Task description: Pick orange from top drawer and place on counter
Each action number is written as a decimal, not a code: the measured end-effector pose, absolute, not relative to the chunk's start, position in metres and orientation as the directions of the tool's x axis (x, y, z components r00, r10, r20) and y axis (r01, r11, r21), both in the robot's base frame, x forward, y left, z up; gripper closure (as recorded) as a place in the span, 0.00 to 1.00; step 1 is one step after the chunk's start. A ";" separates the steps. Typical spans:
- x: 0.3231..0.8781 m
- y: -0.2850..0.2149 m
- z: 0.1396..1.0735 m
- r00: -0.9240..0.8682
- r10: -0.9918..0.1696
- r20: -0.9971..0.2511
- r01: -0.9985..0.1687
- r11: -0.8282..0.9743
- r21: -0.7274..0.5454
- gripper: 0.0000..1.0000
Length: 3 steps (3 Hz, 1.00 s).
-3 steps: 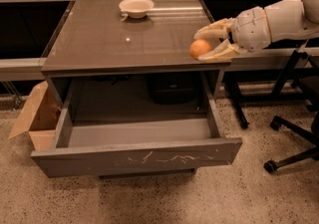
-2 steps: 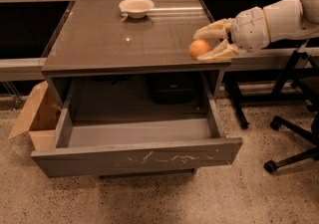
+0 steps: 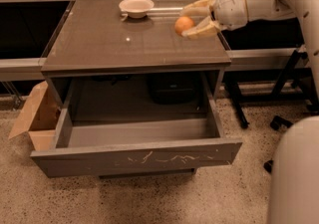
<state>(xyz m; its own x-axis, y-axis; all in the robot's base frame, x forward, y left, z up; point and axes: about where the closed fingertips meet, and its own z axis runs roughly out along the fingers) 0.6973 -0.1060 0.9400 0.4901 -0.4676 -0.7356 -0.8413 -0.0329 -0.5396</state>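
The orange [image 3: 183, 25], over the counter [image 3: 99, 44] near its right rear corner, gripped between the closed fingers of the gripper [image 3: 189, 21]. White bowl [image 3: 136, 6] at rear edge. Top drawer [image 3: 137, 157] open below the front edge.

The gripper [image 3: 193, 19] is occupying the worktop's [image 3: 99, 44] back right corner, clamping the orange [image 3: 184, 25]. A white bowl [image 3: 136, 6] is blocking the back centre. The left and front areas are lying open. The top drawer [image 3: 139, 156] is standing pulled out (interior unobstructed), admitting entry from above.
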 end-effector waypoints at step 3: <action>0.771 -0.092 0.905 0.340 -0.487 -0.805 -0.901 0.076 -0.427 0.60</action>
